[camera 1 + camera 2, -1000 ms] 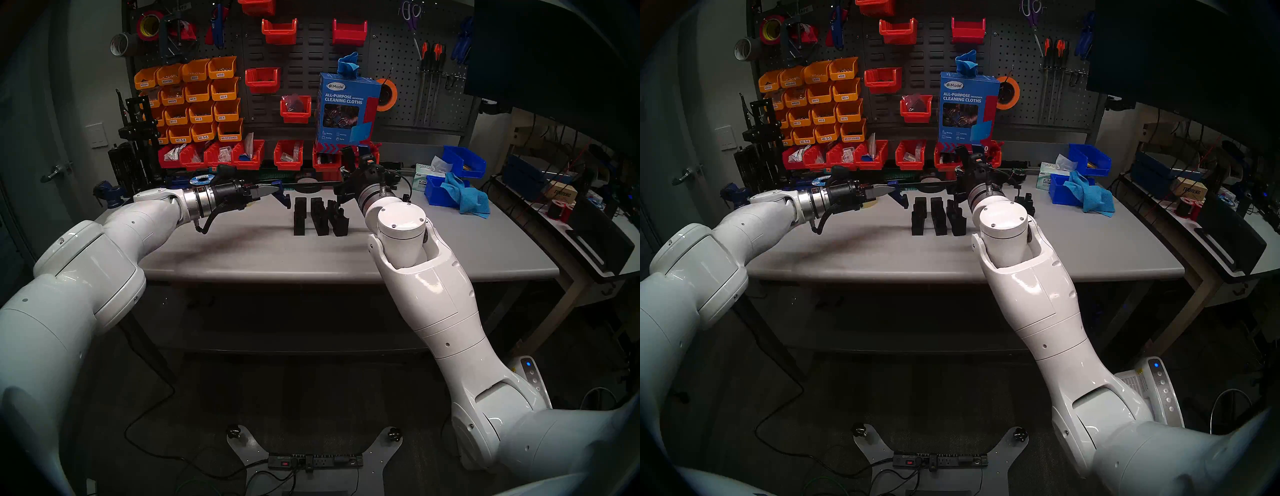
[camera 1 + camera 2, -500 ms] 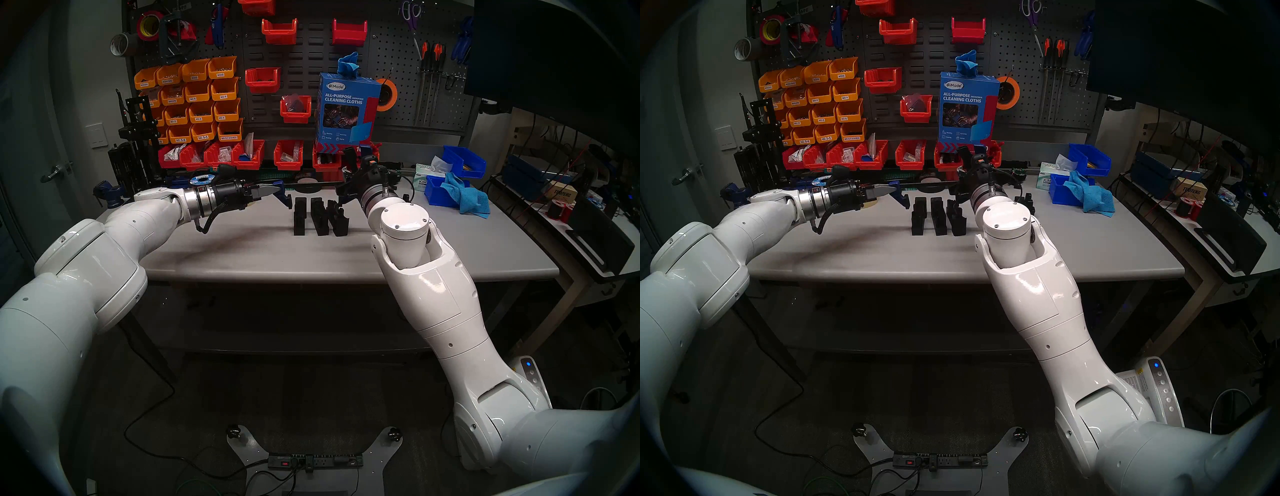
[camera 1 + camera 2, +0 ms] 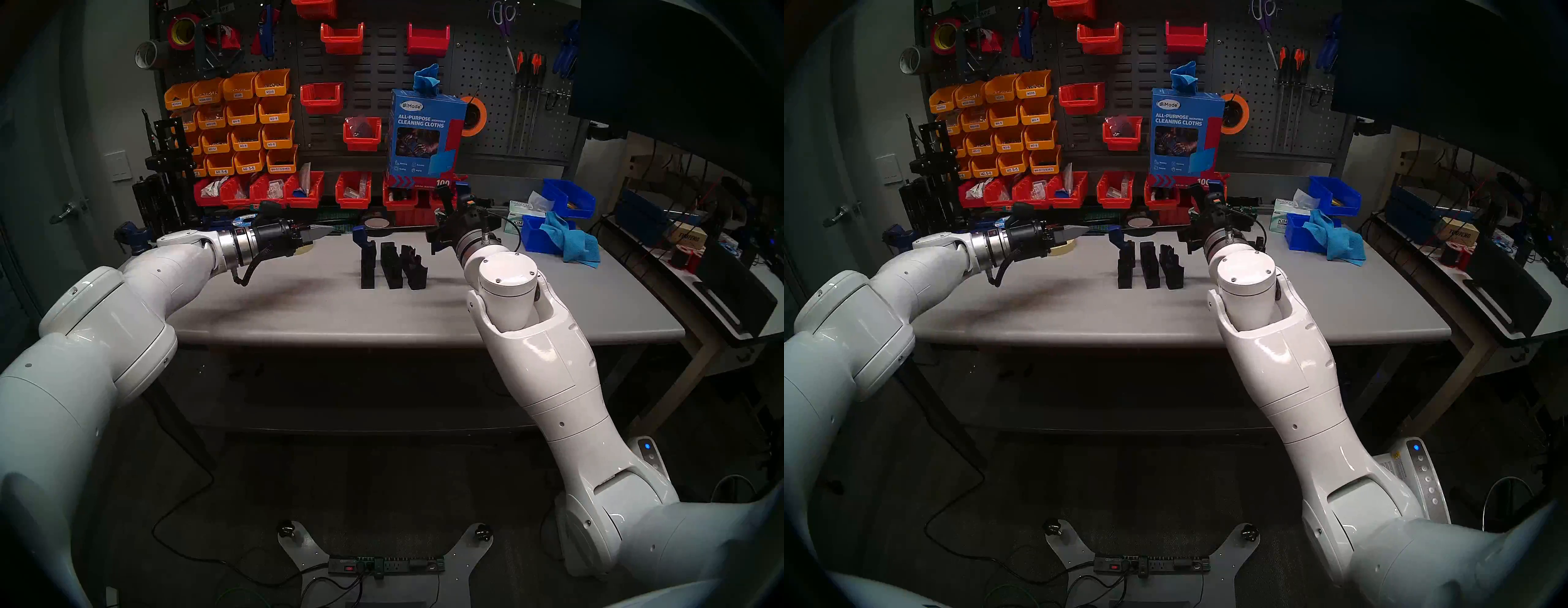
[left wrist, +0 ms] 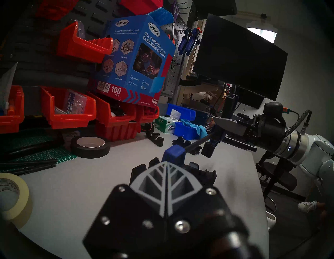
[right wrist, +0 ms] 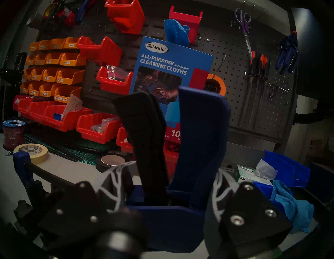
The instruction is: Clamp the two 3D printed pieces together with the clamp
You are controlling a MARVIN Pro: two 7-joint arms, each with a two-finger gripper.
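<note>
The grey table (image 3: 297, 305) is bare across its front half, right up to the near edge; its clutter sits at the back, under the pegboard wall (image 3: 373, 76) of red and orange bins. The left arm reaches in level from the table's left side and the right arm from the right, with open tabletop between them.

The two 3D printed pieces (image 3: 379, 265) stand upright mid-table, side by side with a narrow gap, and a lower stepped black part (image 3: 415, 269) stands just to their right. There is free room in front of this row and to its left.

The clamp (image 3: 396, 228) hangs level above the back of the row — its thin black bar runs left to right, its blue end jaw (image 3: 361, 236) just beside the top of the leftmost piece; whether it touches cannot be told. The right gripper (image 5: 163, 188) is closed around the clamp's blue-and-black handle, which sticks up between its fingers.

The left gripper (image 3: 319, 232) has its fingers pressed together on nothing — its tip is well left of the blue jaw, over bare table. A roll of black tape (image 4: 89, 146) lies behind.
</note>
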